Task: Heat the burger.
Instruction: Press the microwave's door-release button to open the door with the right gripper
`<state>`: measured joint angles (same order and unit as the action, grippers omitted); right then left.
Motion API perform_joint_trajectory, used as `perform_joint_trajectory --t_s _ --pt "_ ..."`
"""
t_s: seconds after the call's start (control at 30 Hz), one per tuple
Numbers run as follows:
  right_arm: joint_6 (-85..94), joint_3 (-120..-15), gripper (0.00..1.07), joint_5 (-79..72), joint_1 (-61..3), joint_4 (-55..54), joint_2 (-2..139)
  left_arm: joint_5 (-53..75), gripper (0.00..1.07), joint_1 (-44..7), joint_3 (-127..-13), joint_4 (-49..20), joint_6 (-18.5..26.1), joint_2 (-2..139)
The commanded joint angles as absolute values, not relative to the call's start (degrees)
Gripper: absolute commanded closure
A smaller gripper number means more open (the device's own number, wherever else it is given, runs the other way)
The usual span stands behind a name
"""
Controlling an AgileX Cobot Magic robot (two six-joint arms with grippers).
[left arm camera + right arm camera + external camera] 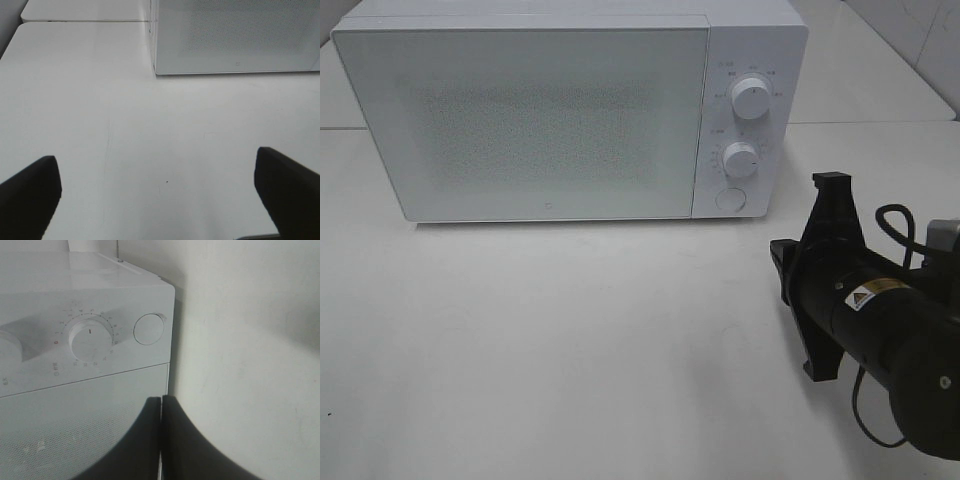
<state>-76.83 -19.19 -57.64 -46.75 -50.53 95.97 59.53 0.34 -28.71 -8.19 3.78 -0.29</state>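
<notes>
The burger is out of view in every frame. The white microwave stands at the back of the table with its door closed, and the speckled door panel shows nothing inside. My right gripper hovers low in front of the microwave's control panel, its fingers pressed together with nothing between them. In the right wrist view the shut fingertips point at the lower dial and the round button. My left gripper is open over bare table, with the microwave's left corner ahead of it.
The panel carries an upper dial, a lower dial and a round button. The white table stretches in front of the microwave. A seam between tabletops runs behind it on the left.
</notes>
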Motion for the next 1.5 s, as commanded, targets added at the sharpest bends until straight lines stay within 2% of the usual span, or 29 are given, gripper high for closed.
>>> perform_joint_trajectory --t_s 0.03,0.27,0.43,0.9,1.5 --pt "-77.0 -21.8 1.07 -57.9 -46.6 -50.3 99.0 59.4 0.03 0.4 -28.4 -8.5 3.7 -1.5" --pt "-76.8 -25.3 1.07 -57.7 -45.9 -50.0 102.7 59.4 0.03 0.4 -28.4 -8.5 3.7 -1.5" --pt "-75.9 -29.5 1.07 -54.9 -41.0 -44.7 105.6 59.4 0.03 0.4 -28.4 -8.5 3.7 -1.5" --pt "-75.5 -39.1 1.07 -50.7 -32.7 -37.1 112.2 59.4 0.03 0.4 -28.4 -8.5 3.7 -1.5" --pt "-75.6 -46.0 1.07 -48.4 -28.8 -34.4 118.5 59.4 0.03 0.4 -28.4 -8.5 3.7 -1.5"
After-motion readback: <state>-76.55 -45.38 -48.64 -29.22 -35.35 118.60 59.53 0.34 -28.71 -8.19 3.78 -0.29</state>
